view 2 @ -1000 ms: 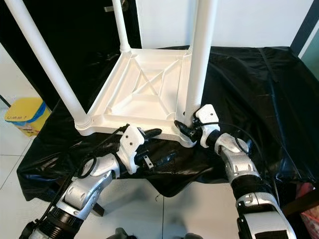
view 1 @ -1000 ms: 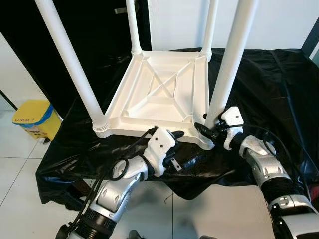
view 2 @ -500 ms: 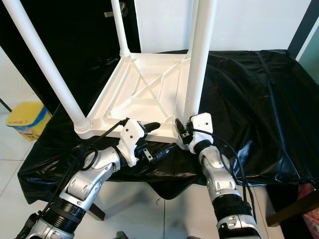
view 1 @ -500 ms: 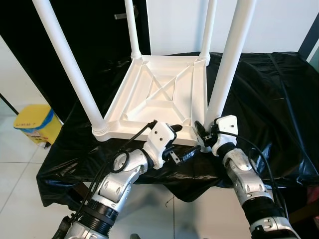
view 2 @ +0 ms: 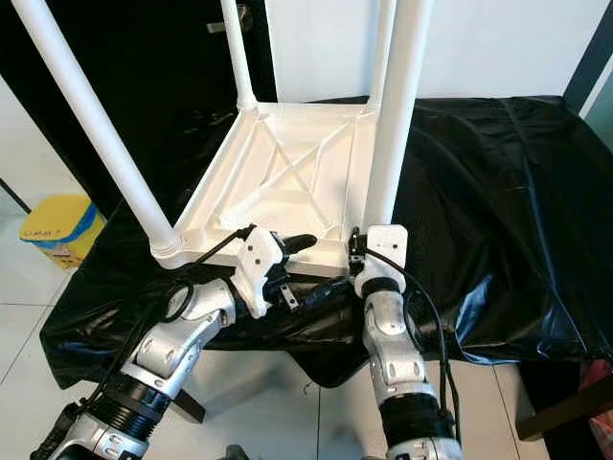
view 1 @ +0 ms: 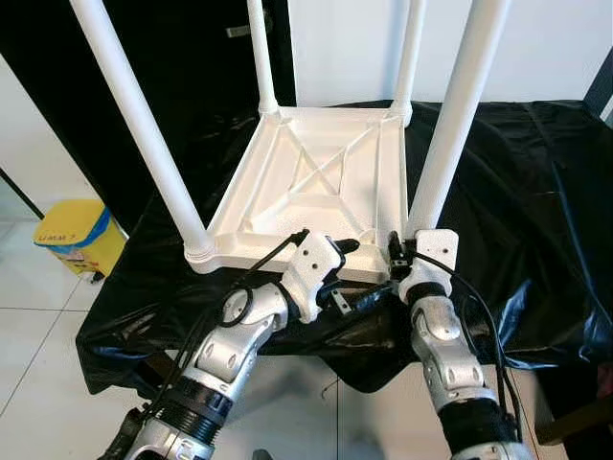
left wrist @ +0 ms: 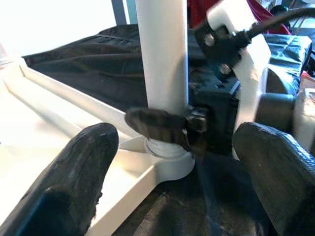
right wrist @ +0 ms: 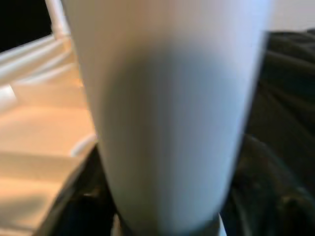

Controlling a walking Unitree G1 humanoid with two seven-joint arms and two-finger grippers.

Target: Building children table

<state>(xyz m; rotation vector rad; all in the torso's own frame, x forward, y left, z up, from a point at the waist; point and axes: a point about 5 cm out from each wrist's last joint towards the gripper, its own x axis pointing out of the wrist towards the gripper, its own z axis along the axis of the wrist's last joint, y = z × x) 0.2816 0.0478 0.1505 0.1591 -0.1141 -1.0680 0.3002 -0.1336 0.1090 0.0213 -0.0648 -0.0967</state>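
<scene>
The right gripper (view 1: pixel 397 251) has its black fingers (left wrist: pixel 157 127) pinched around the bottom of the near right leg (view 1: pixel 458 105), just above the socket where that leg enters the corner of the table top (view 1: pixel 316 182). In the right wrist view the leg (right wrist: pixel 167 108) is pressed right up against the camera. The left gripper (view 1: pixel 340 273) sits at the near edge of the table top, its two fingers (left wrist: pixel 78 172) spread wide with nothing between them; one fingertip rests on or just over the rim, the other hangs lower in front of the black cloth (view 1: pixel 536 182).

The table lies upside down on that cloth, all four legs standing up. It looks like moulded white plastic: light, stiff and rather slick, so I would expect smooth round legs to slip in a loose grip. Low on the leg, near the socket, seems the sensible place to hold, with the free gripper steadying the ribbed rim.
</scene>
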